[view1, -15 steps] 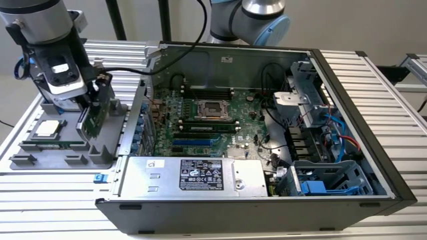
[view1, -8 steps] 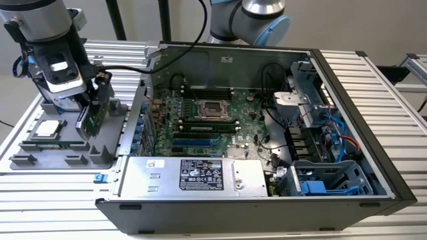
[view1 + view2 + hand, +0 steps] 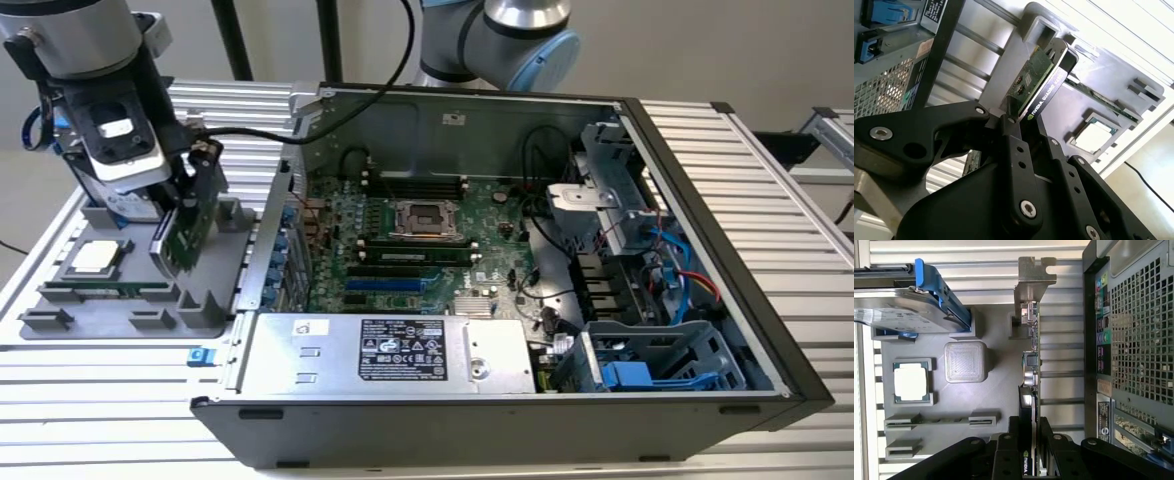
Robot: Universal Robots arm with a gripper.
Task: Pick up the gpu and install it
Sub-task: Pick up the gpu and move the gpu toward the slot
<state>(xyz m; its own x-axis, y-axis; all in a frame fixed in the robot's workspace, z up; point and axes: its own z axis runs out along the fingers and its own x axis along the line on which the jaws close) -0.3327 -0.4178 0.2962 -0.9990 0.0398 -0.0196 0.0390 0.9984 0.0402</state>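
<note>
The gpu (image 3: pixel 183 236) stands on edge over the grey holder tray (image 3: pixel 80 325) at the exterior view's left, just outside the open computer case (image 3: pixel 694 210). My gripper (image 3: pixel 187 195) comes down from above and is shut on the card's upper edge. In the second wrist view the black fingers (image 3: pixel 1013 142) clamp the gpu (image 3: pixel 1040 82), green board on one face and black shroud on the other. The first wrist view shows the gpu (image 3: pixel 1032 371) edge-on, with its silver bracket (image 3: pixel 1034 276) at the far end. I cannot tell whether the card still touches its slot in the tray.
The tray also holds a processor chip (image 3: pixel 94 258), a memory stick (image 3: pixel 114 290) and a hard drive with a blue frame (image 3: pixel 909 310). The case's rear wall (image 3: pixel 1134 340) stands close beside the card. Inside the case are the motherboard (image 3: pixel 400 250) and power supply (image 3: pixel 387 350).
</note>
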